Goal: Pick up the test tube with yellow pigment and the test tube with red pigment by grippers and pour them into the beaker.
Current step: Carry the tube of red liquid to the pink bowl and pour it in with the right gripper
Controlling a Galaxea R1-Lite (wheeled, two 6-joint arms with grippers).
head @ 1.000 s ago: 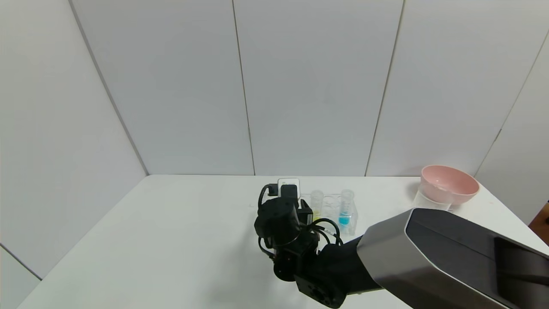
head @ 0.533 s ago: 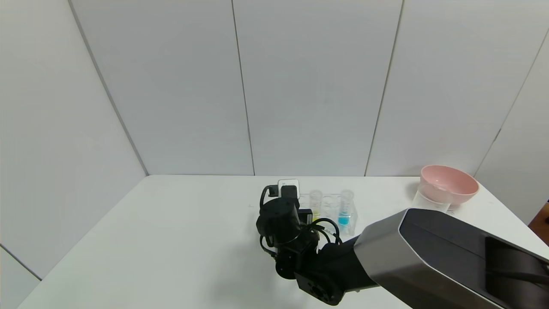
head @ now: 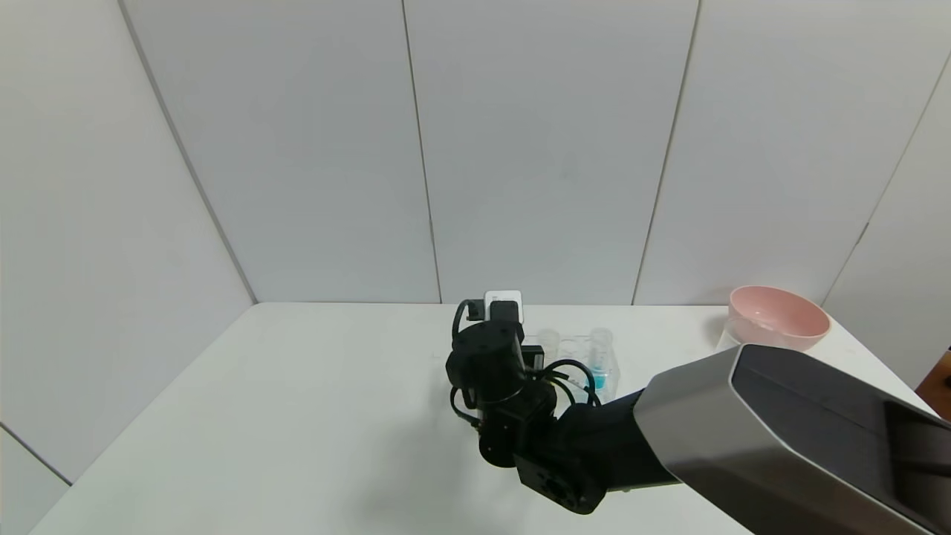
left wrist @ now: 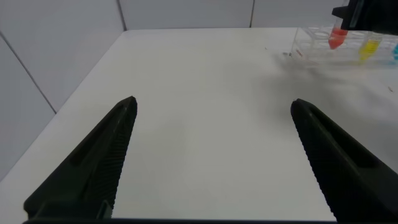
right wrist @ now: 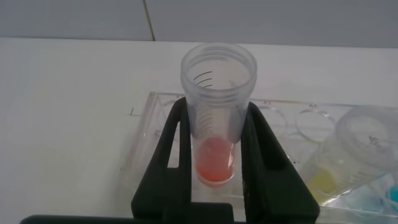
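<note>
Gripping: right gripper (right wrist: 214,162), jaws clamped on the test tube with red pigment (right wrist: 216,112) (over the rack (right wrist: 292,124))
Left gripper (left wrist: 211,155): jaws apart above the tabletop (left wrist: 199,93)

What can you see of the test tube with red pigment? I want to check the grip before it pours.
The test tube with red pigment is a clear plastic tube with a threaded open mouth, printed graduation lines and a rounded bottom holding a little red-orange liquid. It is being lifted upright from the end of the clear tube rack, next to the yellow tube. The right gripper is shut on it, one black finger pressing each side.
</note>
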